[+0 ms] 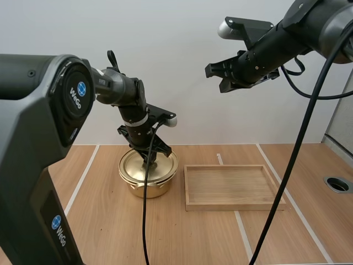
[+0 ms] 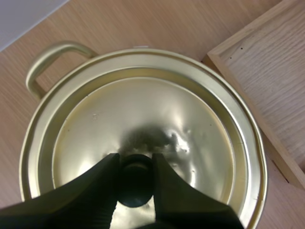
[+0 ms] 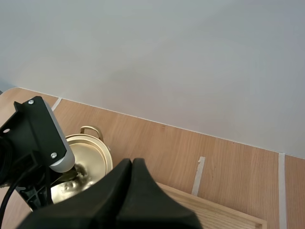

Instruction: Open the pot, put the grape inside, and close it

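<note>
A brass-coloured pot (image 1: 146, 186) sits on the wooden table (image 1: 193, 237) with its lid (image 2: 143, 109) seated on the rim, just left of a shallow wooden tray (image 1: 231, 205) in the high view. The left gripper (image 2: 136, 162) reaches down over the lid's centre, its two black fingers pinching the small dark knob (image 2: 136, 186) between their tips. One looped side handle (image 2: 50, 59) juts from the pot's rim. The right gripper (image 1: 216, 73) hangs high above the table, well apart from pot and tray, its fingers pressed together as one dark wedge
</note>
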